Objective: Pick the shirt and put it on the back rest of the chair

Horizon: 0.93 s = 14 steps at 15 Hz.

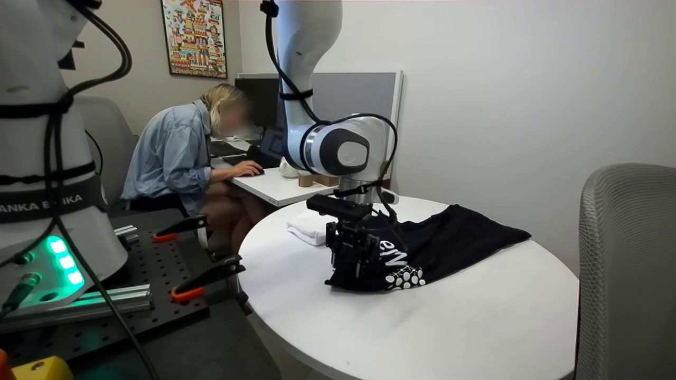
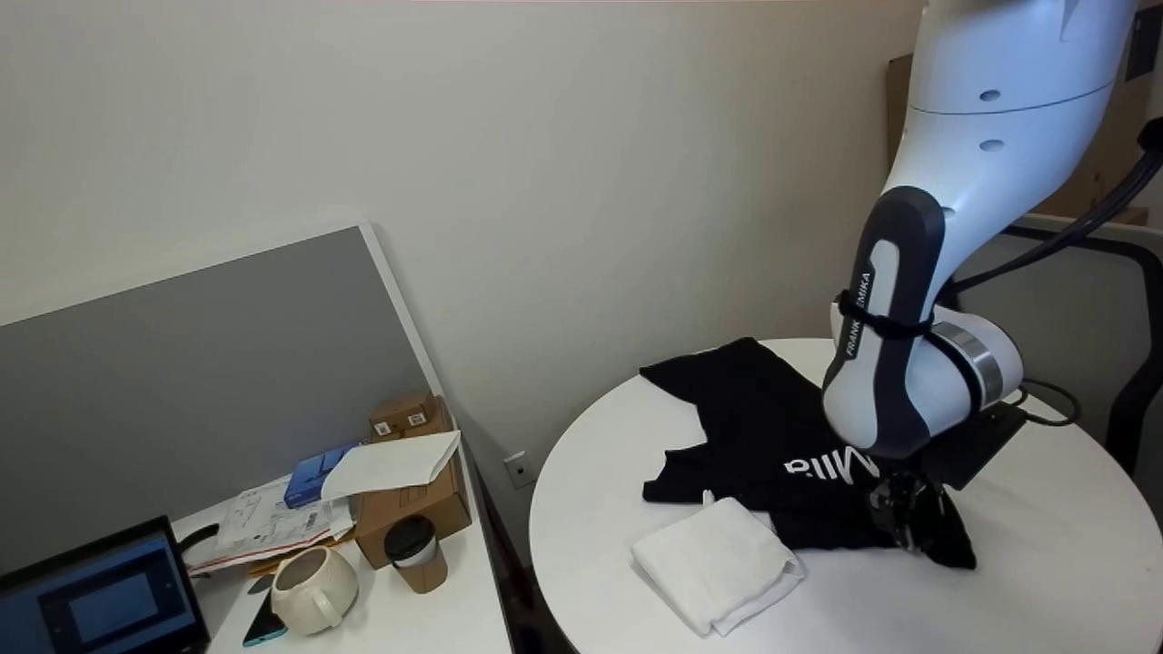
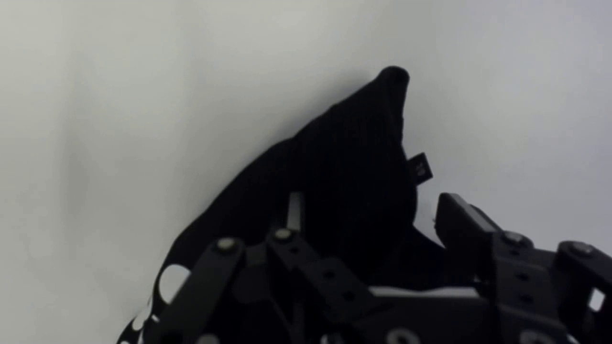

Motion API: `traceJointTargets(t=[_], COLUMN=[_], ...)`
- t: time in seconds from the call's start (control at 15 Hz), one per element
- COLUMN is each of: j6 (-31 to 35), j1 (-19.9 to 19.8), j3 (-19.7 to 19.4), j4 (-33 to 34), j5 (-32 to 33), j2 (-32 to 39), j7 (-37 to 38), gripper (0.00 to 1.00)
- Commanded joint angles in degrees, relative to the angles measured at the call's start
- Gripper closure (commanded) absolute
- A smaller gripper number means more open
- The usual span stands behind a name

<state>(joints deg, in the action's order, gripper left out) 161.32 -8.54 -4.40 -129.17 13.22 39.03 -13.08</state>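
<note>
shirt (image 2: 750,436): 1 | pincer (image 3: 371,198): 1 | white cloth (image 2: 716,563): 1 | clamps (image 1: 210,276): 2

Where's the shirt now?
In an exterior view, the black shirt lies on the round table at right, behind the folded white cloth; the wrist view shows part at the gripper.

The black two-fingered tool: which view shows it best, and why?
The wrist view: the black tool shows both fingers apart, black fabric shirt visible between them. Both exterior views show it smaller, its fingers hard to tell from the shirt.
</note>
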Motion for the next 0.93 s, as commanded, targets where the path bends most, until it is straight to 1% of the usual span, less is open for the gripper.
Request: traceJointTargets(t=[0.0,0.07,0.13,0.33,0.53,0.67,0.87], j6=[0.95,1.03,1.05,0.86,0.35,-0.60,-2.03], j1=[0.75,0.99,1.07,1.11,0.55,-0.50,-2.10], j3=[0.02,-0.17,-0.20,-0.06,0.68,1.63,2.59], j4=[0.77,0.42,0.24,-0.90,-3.08,-5.33,-9.66], j5=[-0.88,-0.72,-0.68,-0.70,-1.25,-2.66,-6.39], j2=[1.17,1.04,0.95,-0.36,-3.58,-7.65,-17.37], j7=[0.66,0.76,0.77,0.68,0.39,0.37,0.73], gripper=[0.61,0.68,0.77,0.99,1.00,0.99,0.99])
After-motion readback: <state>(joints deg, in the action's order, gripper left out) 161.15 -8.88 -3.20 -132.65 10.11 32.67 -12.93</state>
